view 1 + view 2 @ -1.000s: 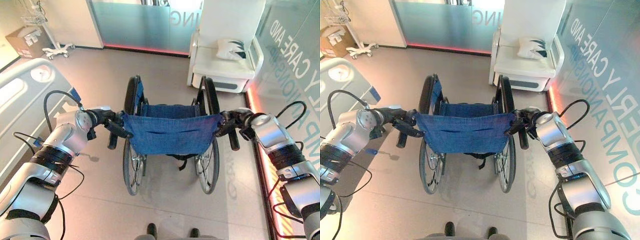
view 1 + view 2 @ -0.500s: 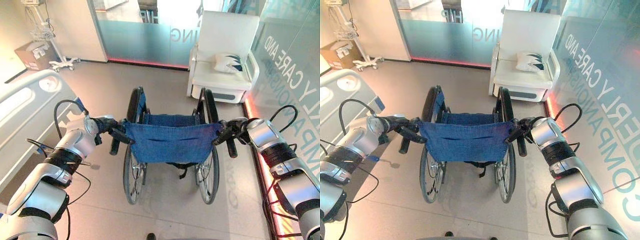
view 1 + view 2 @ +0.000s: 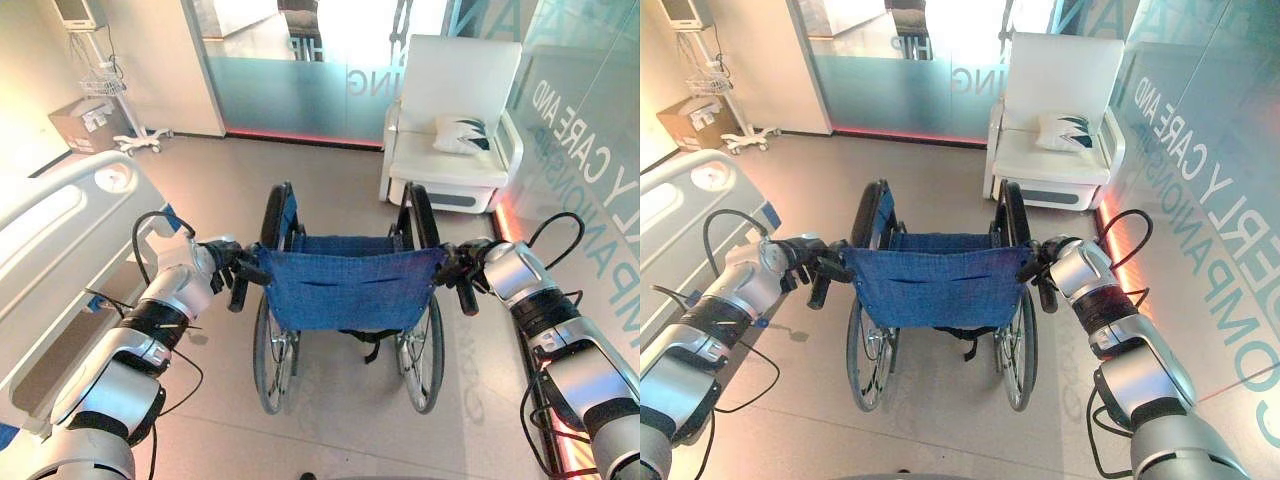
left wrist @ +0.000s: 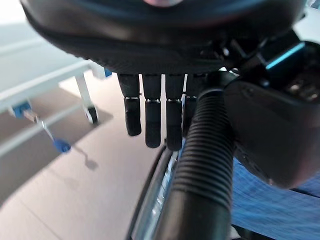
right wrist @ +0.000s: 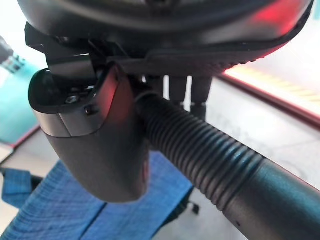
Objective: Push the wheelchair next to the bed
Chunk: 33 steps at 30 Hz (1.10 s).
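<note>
The bed point(image 3: 60, 240) lies along the robot's left, and more of it shows than a second ago, as the view has shifted to the left. The white armchair point(image 3: 455, 120) stands ahead on the right. The wheelchair point(image 3: 345, 290), with its blue sling back, sits in the open floor between them, beside the bed's end. The left hand point(image 3: 228, 272) has thumb and fingers round the ribbed left push handle point(image 4: 202, 170); the right hand point(image 3: 462, 268) likewise clasps the right push handle point(image 5: 210, 160).
</note>
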Tool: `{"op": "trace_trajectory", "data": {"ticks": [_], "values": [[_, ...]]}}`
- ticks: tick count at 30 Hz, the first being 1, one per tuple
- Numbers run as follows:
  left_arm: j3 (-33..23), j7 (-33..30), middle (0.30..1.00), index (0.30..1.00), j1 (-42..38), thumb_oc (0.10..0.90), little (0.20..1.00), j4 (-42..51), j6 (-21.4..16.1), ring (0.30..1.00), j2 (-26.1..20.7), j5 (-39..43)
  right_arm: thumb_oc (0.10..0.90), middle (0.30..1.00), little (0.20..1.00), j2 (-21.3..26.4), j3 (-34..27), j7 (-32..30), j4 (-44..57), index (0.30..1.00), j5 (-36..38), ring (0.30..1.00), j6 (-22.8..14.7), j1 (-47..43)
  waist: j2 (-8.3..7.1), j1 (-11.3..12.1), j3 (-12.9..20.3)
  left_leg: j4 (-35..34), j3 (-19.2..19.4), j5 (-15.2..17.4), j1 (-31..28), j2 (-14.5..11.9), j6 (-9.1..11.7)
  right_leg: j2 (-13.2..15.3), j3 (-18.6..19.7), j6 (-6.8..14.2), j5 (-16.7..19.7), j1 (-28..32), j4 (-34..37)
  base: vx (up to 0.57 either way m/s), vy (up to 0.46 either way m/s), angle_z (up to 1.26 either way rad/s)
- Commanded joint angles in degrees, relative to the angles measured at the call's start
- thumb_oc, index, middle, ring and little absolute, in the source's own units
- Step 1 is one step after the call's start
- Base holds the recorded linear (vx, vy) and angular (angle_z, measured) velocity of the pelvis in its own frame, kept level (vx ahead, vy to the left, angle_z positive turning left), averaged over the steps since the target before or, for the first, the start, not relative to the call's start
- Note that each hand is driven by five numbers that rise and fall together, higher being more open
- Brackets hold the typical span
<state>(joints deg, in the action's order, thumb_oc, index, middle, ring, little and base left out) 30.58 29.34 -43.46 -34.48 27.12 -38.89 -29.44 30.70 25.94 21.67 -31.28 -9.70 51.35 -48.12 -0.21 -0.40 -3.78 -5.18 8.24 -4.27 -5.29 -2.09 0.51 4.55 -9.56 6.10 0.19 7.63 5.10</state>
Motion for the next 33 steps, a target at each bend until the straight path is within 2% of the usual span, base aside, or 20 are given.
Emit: {"op": "trace_trajectory", "data": {"ticks": [1, 5, 9, 16, 23, 28, 29, 31, 33], "values": [[4.97, -0.04, 0.3, 0.3, -1.04, 0.4, 0.3, -9.67, -2.95, 0.3, 1.04, -7.25, 0.4, 0.3, 0.3, 2.54, 8.31, 4.99, -0.64, 0.3, -5.09, 0.3, -3.93, 0.96, -0.78, -0.46, -4.59, 5.16, 1.33, 6.97, -0.29, 2.92, -1.32, -1.81, 0.79, -1.53, 0.72, -3.22, -3.41, 0.04, -0.032, 0.0], [6.57, -0.16, 0.3, 0.3, -2.02, 0.4, 0.3, -11.21, -3.36, 0.3, 2.53, -8.6, 0.4, 0.3, 0.3, 2.06, 8.92, 4.53, -0.51, 0.3, -4.9, 0.3, -6.04, -0.13, -0.95, -0.63, -4.64, 5.49, 1.46, 7.15, -0.29, 2.84, -1.32, -1.86, 0.87, -1.63, 0.62, -3.21, -3.58, 0.04, -0.032, 0.0], [5.22, -5.67, 0.3, 0.3, -0.89, 0.4, 0.3, -11.28, -3.19, 0.3, 3.6, 0.28, 0.4, 0.3, 0.3, 2.4, 8.51, 2.19, 1.18, 0.3, -5.63, 0.3, -9.0, 0.29, -1.14, -0.73, -4.58, 5.88, 1.5, 7.35, -0.37, 2.7, -1.24, -1.9, 0.98, -1.67, 0.44, -3.01, -3.58, 0.07, -0.038, 0.0], [1.76, -11.21, 0.3, 0.3, 2.75, 0.4, 0.3, -8.09, -4.43, 0.3, 3.11, 6.42, 0.4, 0.3, 0.3, 4.19, 5.45, -4.97, 5.11, 0.3, -6.34, 0.3, -13.86, 3.23, -0.89, -0.67, -5.03, 6.36, 1.21, 7.51, -0.39, 2.46, -1.33, -2.09, 0.93, -1.87, -0.14, -3.09, -4.44, 0.06, -0.031, 0.0], [-1.51, -16.89, 0.3, 0.3, 5.5, 0.4, 0.3, -3.03, -5.66, 0.3, 1.32, 14.29, 0.4, 0.3, 0.3, 4.93, 3.27, -8.7, 4.66, 0.3, -5.28, 0.3, -15.8, 5.38, -0.51, 0.34, -5.38, 7.75, 0.17, 7.62, 0.18, 1.69, -0.99, -2.22, -0.97, -2.72, -2.36, -3.16, -7.15, 0.09, -0.082, 0.01], [-3.39, -19.54, 0.3, 0.3, 5.61, 0.4, 0.3, -1.06, -6.55, 0.3, 0.76, 21.47, 0.4, 0.3, 0.3, 5.86, 3.35, -11.38, 2.66, 0.3, -5.13, 0.3, -19.6, 4.86, -2.0, 0.73, -6.37, 17.12, -0.4, 10.11, 2.85, -0.13, -0.19, -0.97, -2.65, -4.5, -3.66, -4.2, -10.56, 0.09, -0.141, 0.16], [-4.16, -20.19, 0.3, 0.3, 6.26, 0.4, 0.3, -0.41, -7.38, 0.3, 0.72, 22.32, 0.4, 0.3, 0.3, 6.36, 3.25, -12.28, 2.73, 0.3, -5.26, 0.3, -21.29, 5.17, -2.96, 1.04, -7.04, 22.86, -0.94, 9.68, 4.77, -0.82, 0.15, -0.43, -2.93, -5.19, -3.24, -4.37, -10.87, 0.08, -0.139, 0.2], [-4.93, -20.9, 0.3, 0.3, 7.66, 0.4, 0.3, 0.79, -7.96, 0.3, 0.76, 22.25, 0.4, 0.3, 0.3, 7.04, 3.09, -13.94, 2.94, 0.3, -5.69, 0.3, -23.61, 5.74, -3.7, 1.41, -7.77, 27.9, -1.61, 7.85, 6.62, -1.22, 0.21, -0.28, -2.87, -5.77, -2.75, -4.4, -11.02, 0.08, -0.115, 0.15], [-4.97, -20.9, 0.3, 0.3, 7.76, 0.4, 0.3, 0.89, -7.93, 0.3, 0.74, 22.24, 0.4, 0.3, 0.3, 7.02, 3.13, -14.02, 2.86, 0.3, -5.63, 0.3, -23.71, 5.76, -3.6, 1.28, -7.64, 28.42, -1.78, 8.03, 7.04, -1.36, 0.27, -0.4, -2.99, -5.82, -2.77, -4.55, -11.06, 0.07, -0.077, 0.11]]}}
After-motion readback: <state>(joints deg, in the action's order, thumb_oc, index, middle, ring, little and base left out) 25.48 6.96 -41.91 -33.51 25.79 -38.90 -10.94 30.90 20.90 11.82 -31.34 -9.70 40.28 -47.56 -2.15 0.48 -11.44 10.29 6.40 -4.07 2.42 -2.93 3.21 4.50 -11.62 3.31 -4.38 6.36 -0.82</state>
